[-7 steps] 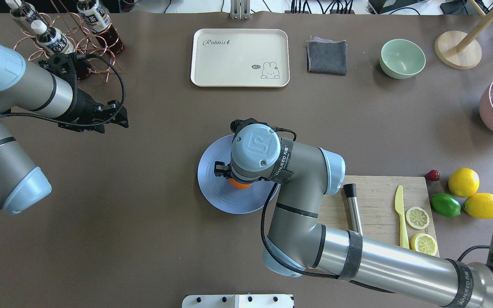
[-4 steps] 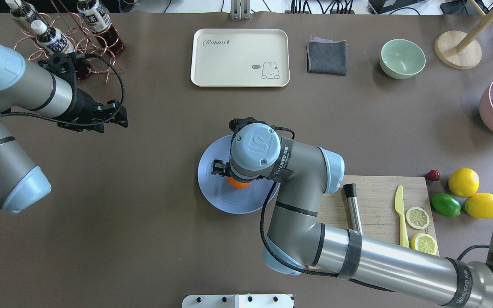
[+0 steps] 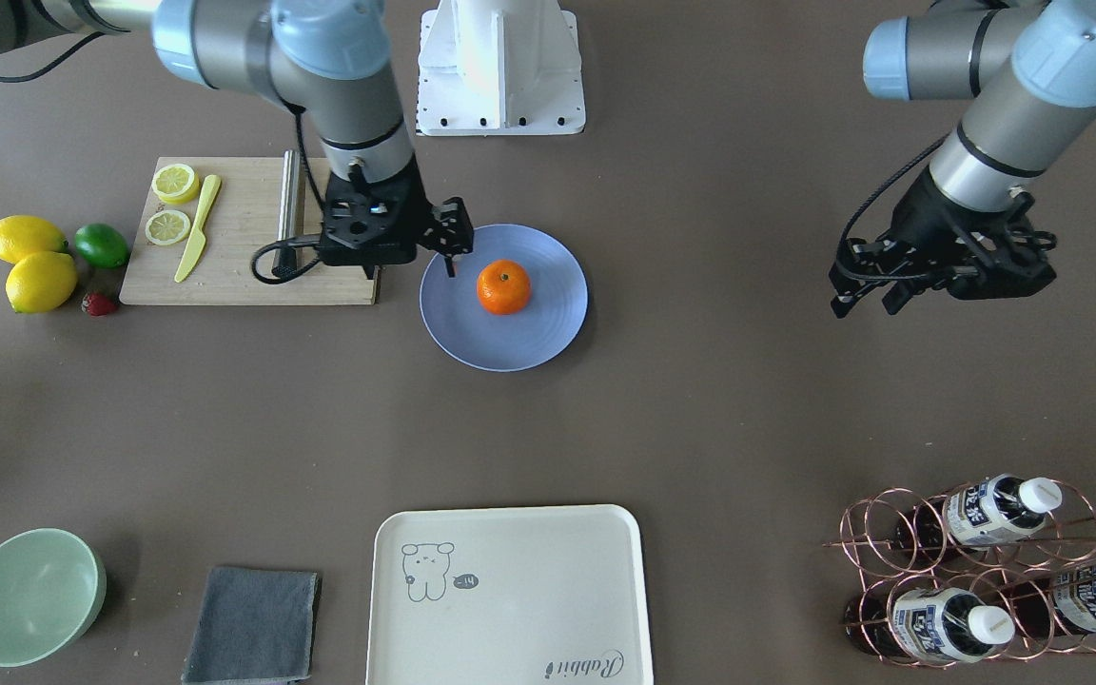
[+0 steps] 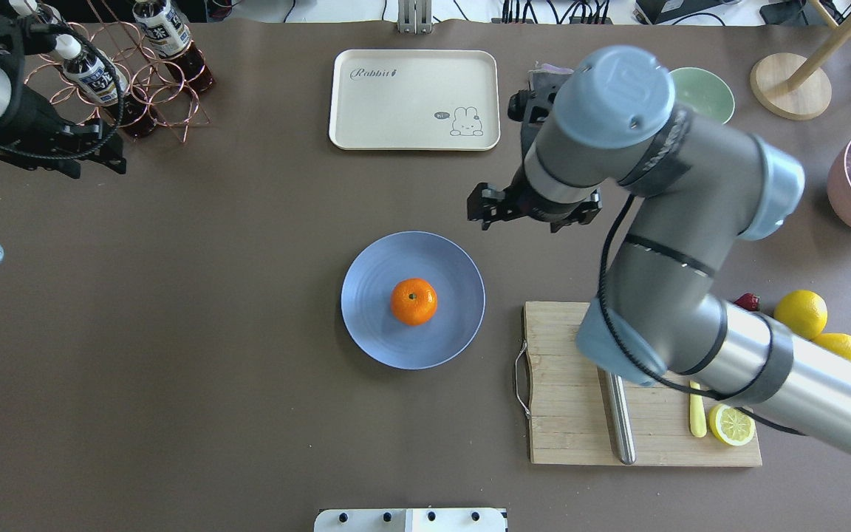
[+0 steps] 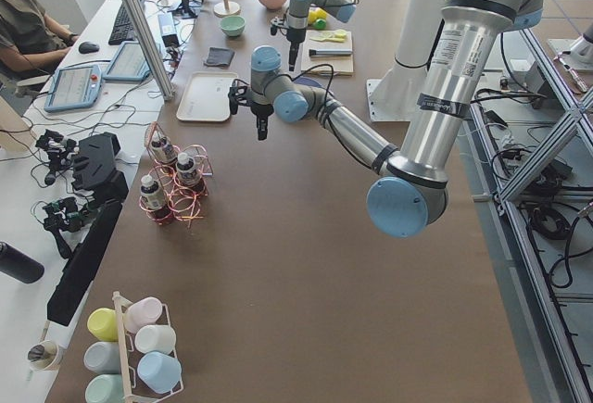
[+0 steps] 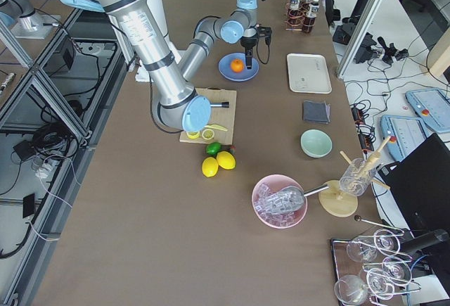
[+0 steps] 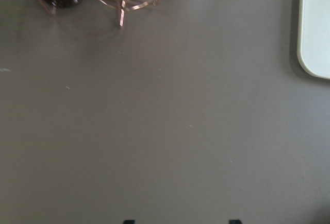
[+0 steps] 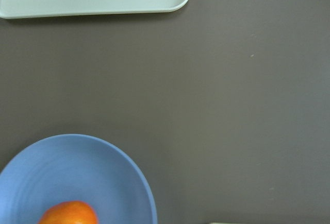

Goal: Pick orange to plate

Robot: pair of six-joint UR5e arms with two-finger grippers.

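- right arm (image 4: 699, 222): silver-grey metal tubes, pale blue rounded joint caps, thin black rings at the joints.
- wrist cap (image 4: 621, 85): pale blue disc with an embossed logo and small screws near its rim.
- black straps (image 4: 764, 362) wrap the right arm.
- right cable (image 4: 603, 281): thin, black, looping along the arm.
- left arm (image 3: 1000, 119): same grey tube and blue caps.
- left cable (image 3: 876, 195): black, curved.
- right gripper (image 4: 529, 219) and left gripper (image 3: 862, 300): black, angular, two-fingered.
- base (image 3: 500, 67): white block, dark holes along its foot.

"Rabbit" printed on cream tray (image 4: 414, 100)
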